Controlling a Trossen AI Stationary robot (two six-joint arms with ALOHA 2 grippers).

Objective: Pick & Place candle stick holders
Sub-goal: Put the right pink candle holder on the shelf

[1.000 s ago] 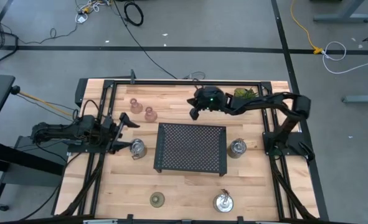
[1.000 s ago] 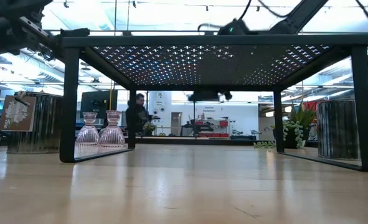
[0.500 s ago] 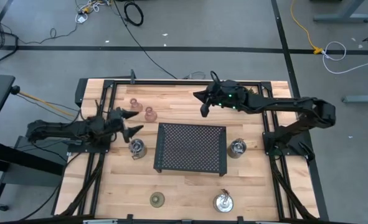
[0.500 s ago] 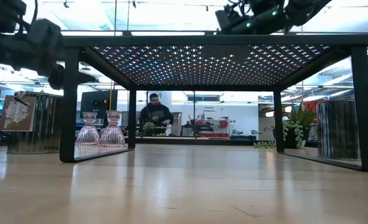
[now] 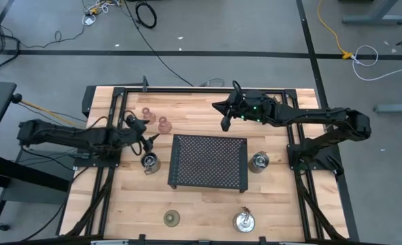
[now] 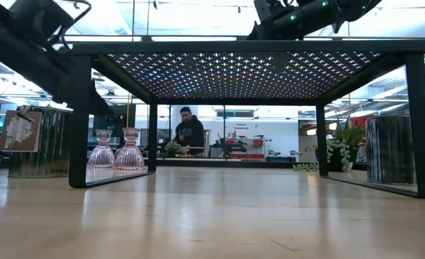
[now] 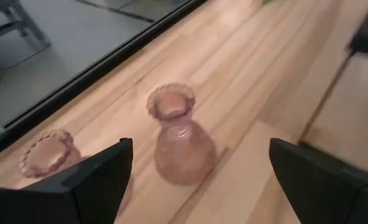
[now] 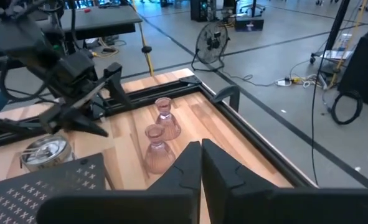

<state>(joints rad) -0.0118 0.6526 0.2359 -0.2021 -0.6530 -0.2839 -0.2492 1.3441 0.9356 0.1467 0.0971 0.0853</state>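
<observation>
Two translucent pink holders (image 5: 147,114) (image 5: 163,124) stand on their bases at the far left of the table. They also show in the left wrist view (image 7: 177,140) (image 7: 47,152). My left gripper (image 5: 143,129) is open and empty, in the air just left of the nearer pink holder. My right gripper (image 5: 224,117) is shut and empty, high over the table beyond the tray's far edge. Three silver holders (image 5: 149,162) (image 5: 258,161) (image 5: 243,221) and an olive-green holder (image 5: 171,218) stand on the table.
The black perforated tray (image 5: 209,161) stands on legs at the table's middle. A green plant (image 6: 349,140) is at the far right. A black frame rail (image 7: 109,59) runs along the far edge behind the pink holders. A person (image 6: 190,133) stands in the room beyond.
My left gripper has gone toward the far edge and a little right, toward the pink holders, with its arm stretching out; it has stayed open. My right gripper has risen, shifting a little toward the table's right and then kept still.
</observation>
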